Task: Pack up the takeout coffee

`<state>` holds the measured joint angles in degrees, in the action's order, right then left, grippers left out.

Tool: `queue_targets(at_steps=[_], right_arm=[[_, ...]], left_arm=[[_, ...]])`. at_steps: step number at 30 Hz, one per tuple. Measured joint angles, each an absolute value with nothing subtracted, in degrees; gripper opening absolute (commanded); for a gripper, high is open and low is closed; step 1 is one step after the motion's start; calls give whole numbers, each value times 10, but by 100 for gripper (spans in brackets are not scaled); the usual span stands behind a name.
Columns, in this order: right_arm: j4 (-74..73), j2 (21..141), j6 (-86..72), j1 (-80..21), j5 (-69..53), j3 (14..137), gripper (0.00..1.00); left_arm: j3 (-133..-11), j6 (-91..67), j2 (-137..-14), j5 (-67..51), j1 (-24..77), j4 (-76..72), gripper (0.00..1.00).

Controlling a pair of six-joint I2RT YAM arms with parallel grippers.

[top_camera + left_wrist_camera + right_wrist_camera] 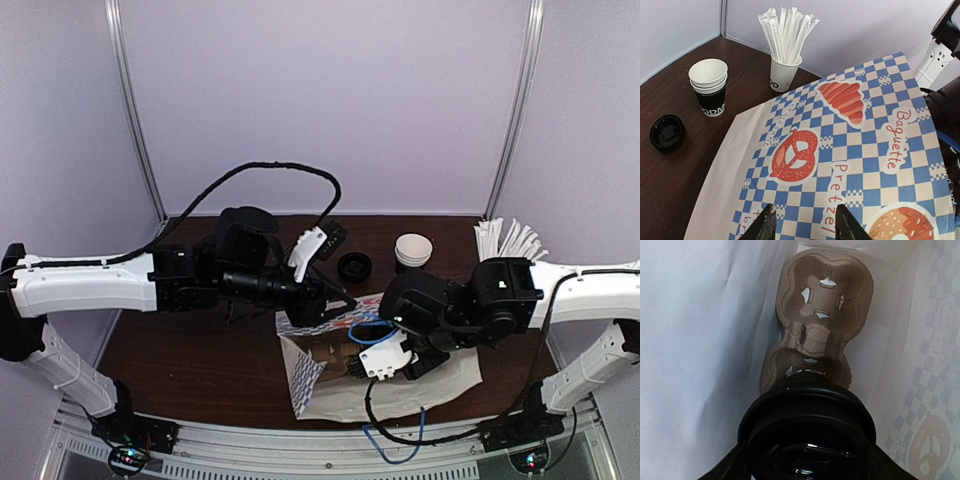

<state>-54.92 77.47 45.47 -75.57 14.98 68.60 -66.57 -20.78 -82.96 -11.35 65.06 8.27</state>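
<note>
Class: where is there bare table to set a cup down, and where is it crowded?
Free: table wood left of the paper bag; a narrower strip between bag and loose lid. Crowded: back right, around cup stack and straw cup.

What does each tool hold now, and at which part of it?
The right tool holds the lidded black cup by its sides, inside the paper bag. The left tool is at the bag's printed side; whether it grips the bag cannot be told.

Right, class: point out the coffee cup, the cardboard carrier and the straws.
coffee cup (807,405): right wrist view, black lid.
cardboard carrier (860,305): right wrist view, far rim.
straws (787,30): left wrist view, wrapped bundle.
</note>
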Motion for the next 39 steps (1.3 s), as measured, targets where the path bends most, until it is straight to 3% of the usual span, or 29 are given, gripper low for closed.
queue_targets(at_steps=[17,39], right_arm=[[-420,798,467,-755,211,614,58],[-419,827,498,-754,271,644,60]], left_arm=[[-667,-196,-830,-114,651,83,41],[-646,-207,-825,-112,612,79,41]])
